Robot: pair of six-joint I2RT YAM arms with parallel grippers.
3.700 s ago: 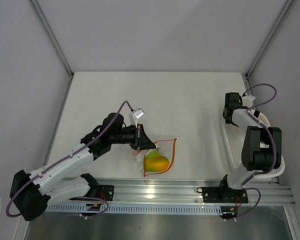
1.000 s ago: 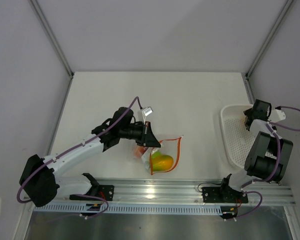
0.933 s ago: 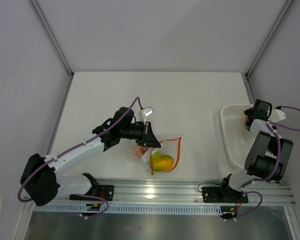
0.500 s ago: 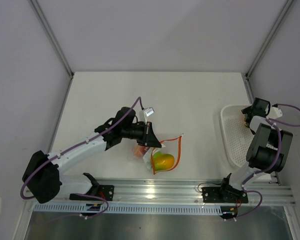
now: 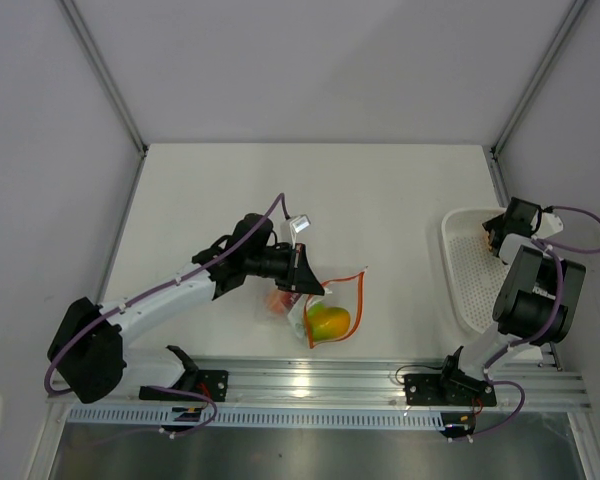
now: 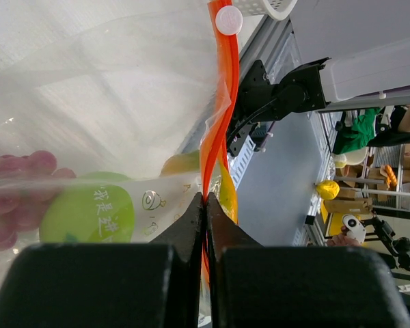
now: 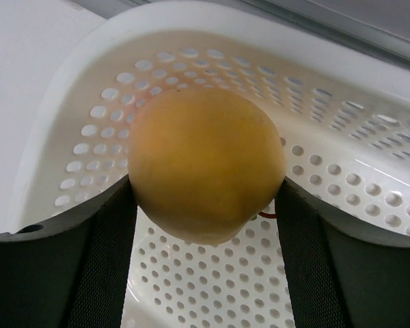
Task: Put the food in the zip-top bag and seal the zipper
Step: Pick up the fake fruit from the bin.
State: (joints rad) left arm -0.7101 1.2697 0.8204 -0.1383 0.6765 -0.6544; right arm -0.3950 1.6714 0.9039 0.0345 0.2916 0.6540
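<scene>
- Near the front edge, about mid-counter: bag (image 5: 332,300) (image 6: 116,96), clear and crinkled.
- Inside it: green fruit (image 6: 89,213), yellow fruit (image 5: 328,322), dark red grapes (image 6: 17,201).
- Left gripper (image 5: 306,286) (image 6: 205,205): jaws pressed together on the zipper (image 5: 359,295) (image 6: 222,89), partway along the orange strip; white tab (image 6: 228,20) at the strip's far end.
- Along the right edge: basket (image 5: 462,285) (image 7: 191,61), white, perforated.
- Right gripper (image 5: 495,233) (image 7: 208,229): over the basket's far end, narrowed onto an orange fruit (image 7: 208,160), a finger against each side.
</scene>
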